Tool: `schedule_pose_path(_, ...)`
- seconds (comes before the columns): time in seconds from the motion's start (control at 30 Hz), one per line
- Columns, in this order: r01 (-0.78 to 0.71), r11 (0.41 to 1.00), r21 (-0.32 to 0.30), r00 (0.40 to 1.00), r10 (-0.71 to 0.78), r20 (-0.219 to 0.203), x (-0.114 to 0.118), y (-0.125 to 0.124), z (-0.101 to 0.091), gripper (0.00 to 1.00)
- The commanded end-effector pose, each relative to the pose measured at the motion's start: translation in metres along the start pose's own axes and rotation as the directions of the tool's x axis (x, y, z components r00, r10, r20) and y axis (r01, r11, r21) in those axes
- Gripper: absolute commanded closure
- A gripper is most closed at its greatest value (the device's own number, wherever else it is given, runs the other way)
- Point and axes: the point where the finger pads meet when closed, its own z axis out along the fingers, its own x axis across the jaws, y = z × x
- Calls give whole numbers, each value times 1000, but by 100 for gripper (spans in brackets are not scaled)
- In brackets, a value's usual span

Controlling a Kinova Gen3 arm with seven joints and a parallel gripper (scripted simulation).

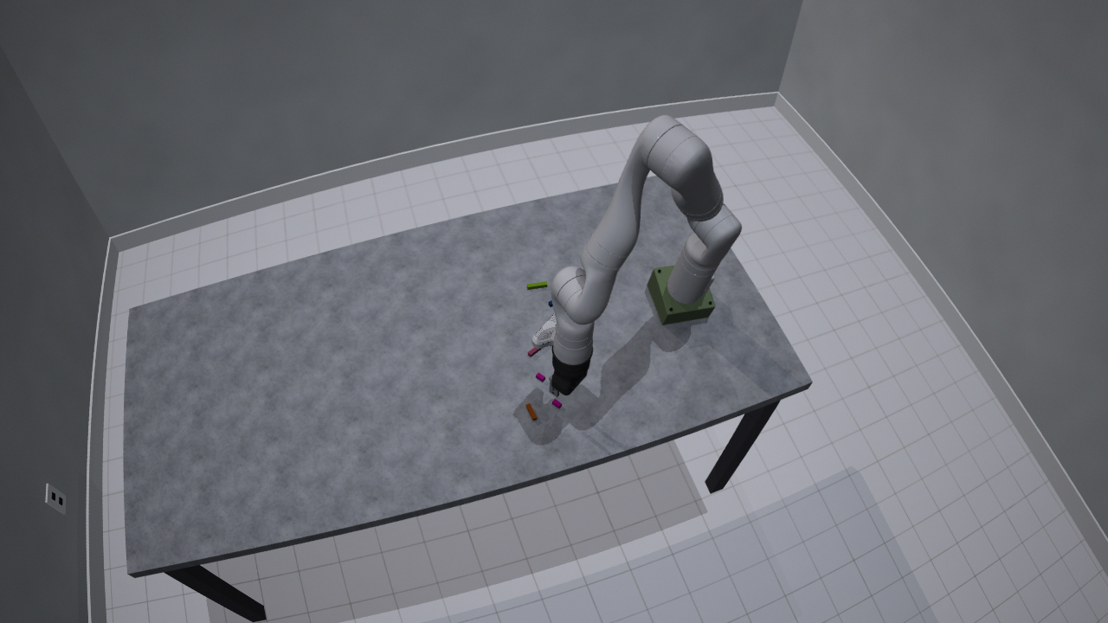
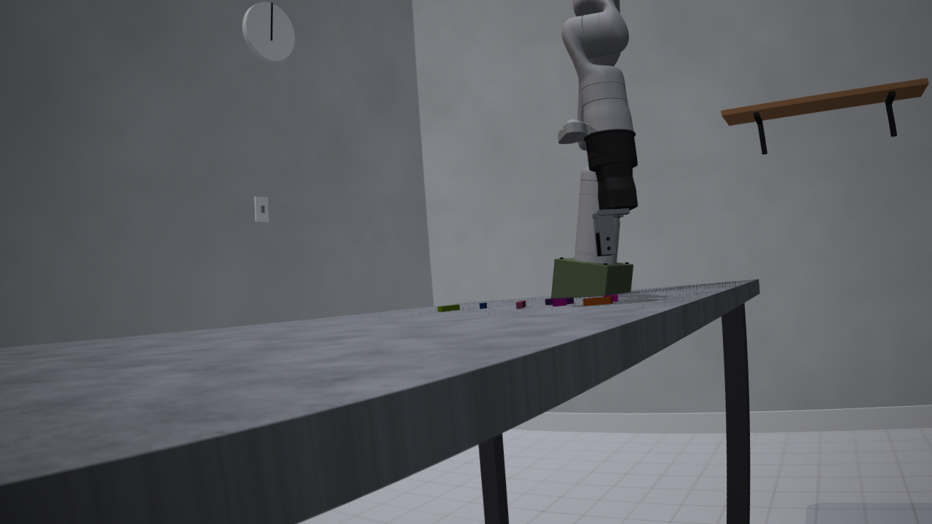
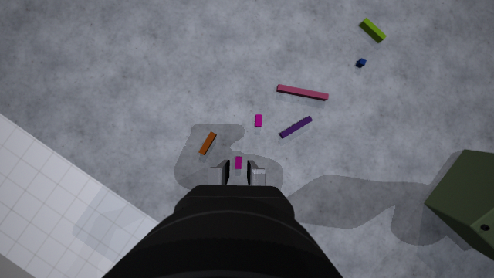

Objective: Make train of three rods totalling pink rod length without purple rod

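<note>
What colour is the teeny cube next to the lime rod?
Blue; the wrist view shows it best.

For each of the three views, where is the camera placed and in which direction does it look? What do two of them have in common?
Top: high up on a long side of the table, looking down on the table, the whole arm and its green base.
Exterior: low beside the table edge, looking along the surface toward the gripper.
Wrist: on the arm, looking down past the gripper at a magenta rod.
Shared: top and wrist both show the orange rod.
</note>
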Motion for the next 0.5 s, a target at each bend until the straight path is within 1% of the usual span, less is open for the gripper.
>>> schedule_pose_path(0.0, -15, 1000, 0, 1000, 15, 3, -2, 0, 1, 46)
schedule_pose_path(0.1, -16, 1000, 1, 1000, 16, 6, -2, 0, 2, 46)
schedule_pose_path(0.47, -17, 1000, 1, 1000, 17, 3, -1, 0, 13, 46)
